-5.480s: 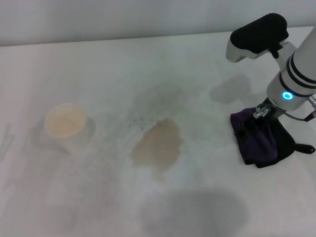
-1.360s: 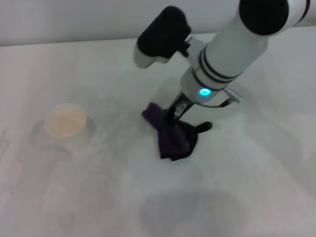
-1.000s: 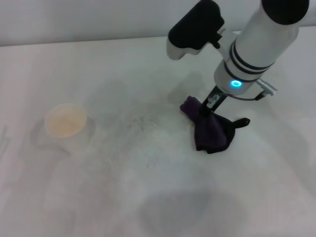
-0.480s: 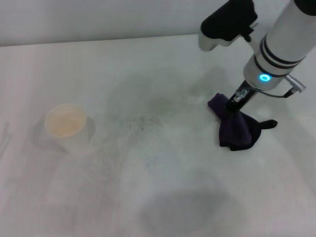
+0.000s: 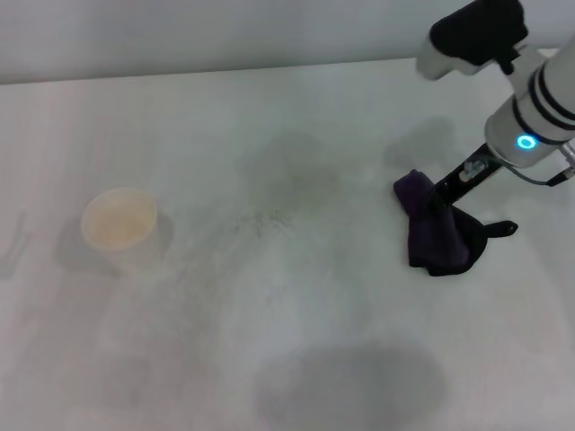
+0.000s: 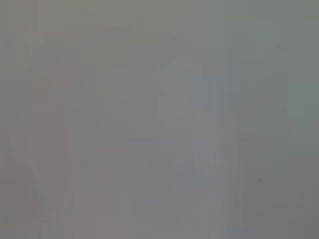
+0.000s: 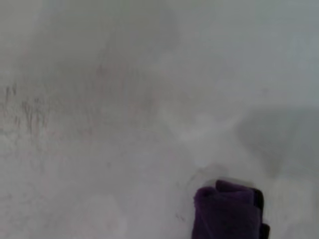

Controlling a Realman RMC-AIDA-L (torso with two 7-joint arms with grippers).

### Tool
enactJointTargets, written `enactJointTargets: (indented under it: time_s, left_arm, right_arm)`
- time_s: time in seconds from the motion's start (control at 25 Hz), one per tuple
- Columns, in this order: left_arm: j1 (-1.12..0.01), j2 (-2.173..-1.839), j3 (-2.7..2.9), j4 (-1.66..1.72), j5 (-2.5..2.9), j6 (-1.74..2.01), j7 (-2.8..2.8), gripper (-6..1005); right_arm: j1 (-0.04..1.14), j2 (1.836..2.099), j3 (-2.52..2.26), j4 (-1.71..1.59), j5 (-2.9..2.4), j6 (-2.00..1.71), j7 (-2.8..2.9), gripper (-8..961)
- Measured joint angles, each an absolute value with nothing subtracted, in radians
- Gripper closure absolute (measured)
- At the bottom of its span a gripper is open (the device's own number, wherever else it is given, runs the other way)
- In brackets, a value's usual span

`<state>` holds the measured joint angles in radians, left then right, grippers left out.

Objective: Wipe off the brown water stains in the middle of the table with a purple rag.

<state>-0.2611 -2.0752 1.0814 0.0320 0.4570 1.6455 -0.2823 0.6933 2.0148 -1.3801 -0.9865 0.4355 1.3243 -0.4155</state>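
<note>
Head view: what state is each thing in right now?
Purple rag: bunched, lying on the table's right side, right gripper on it.
Brown water stains: none visible; only faint grey smudges mid-table.
Table: white.
Paper cup: upright, on the left.
Left gripper: not in view.

1. I can read no text, label, brand or number anywhere in my views.
2. The paper cup point(image 5: 119, 228) is plain, with no print on it.
3. The purple rag point(image 5: 433, 235) carries no tag I can read.
4. My right arm shows only a glowing blue ring light point(image 5: 524, 142), which is not a readable sign.
</note>
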Motion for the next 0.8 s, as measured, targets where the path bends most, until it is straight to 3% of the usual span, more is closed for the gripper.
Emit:
enactJointTargets:
  time_s: [0.04,0.24,0.8]
  left_arm:
    - [-0.262,-2.075,1.081,0.032,0.458,1.644,-0.282,123]
    - [-0.267,-2.075,1.084,0.032,0.461,1.641,-0.282,123]
    - [-0.279,-2.082,1.075,0.031,0.44,1.639,-0.285,122]
  right_arm:
    - [0.684,2.014,-1.362,-0.993,0.457,1.32,-0.438,808]
    - [0.647,2.011,-1.163,-1.0,0.585,1.313,-0.622,572]
    - [0.583,1.993,-0.637,-0.91,0.76,1.203,-1.13,561]
